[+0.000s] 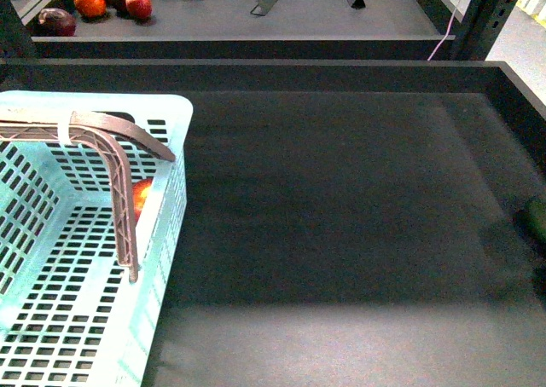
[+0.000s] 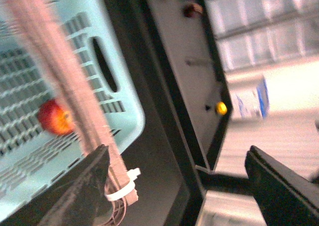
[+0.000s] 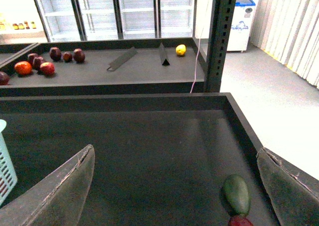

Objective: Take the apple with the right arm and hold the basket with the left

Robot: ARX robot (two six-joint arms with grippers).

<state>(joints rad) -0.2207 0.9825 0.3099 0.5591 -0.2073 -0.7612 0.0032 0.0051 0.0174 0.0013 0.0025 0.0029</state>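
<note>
Basket (image 1: pixel 175 118): pale mint-blue, slotted, at the near left of the dark counter (image 1: pixel 341 233), partly cut off by the frame edge.
Apple (image 1: pixel 142 196): red with a yellowish patch, lying inside the basket against its right wall, half hidden behind the basket's handle.
Left hand (image 1: pixel 153 212): dark fingers (image 1: pixel 124 208) spread wide; holding nothing that shows.
Right hand (image 3: pixel 174 186): fingers wide apart, empty, above bare counter.
Green fruit (image 3: pixel 236 193): dark, near the counter's right edge, a red fruit (image 3: pixel 240 221) just beside it, cut off.
Far shelf (image 3: pixel 134 69): red and maroon fruits (image 3: pixel 47 68), one yellow fruit (image 3: pixel 181 50).
Left wrist view: blurred.
Room: glass-door fridges (image 3: pixel 119 9) behind.
</note>
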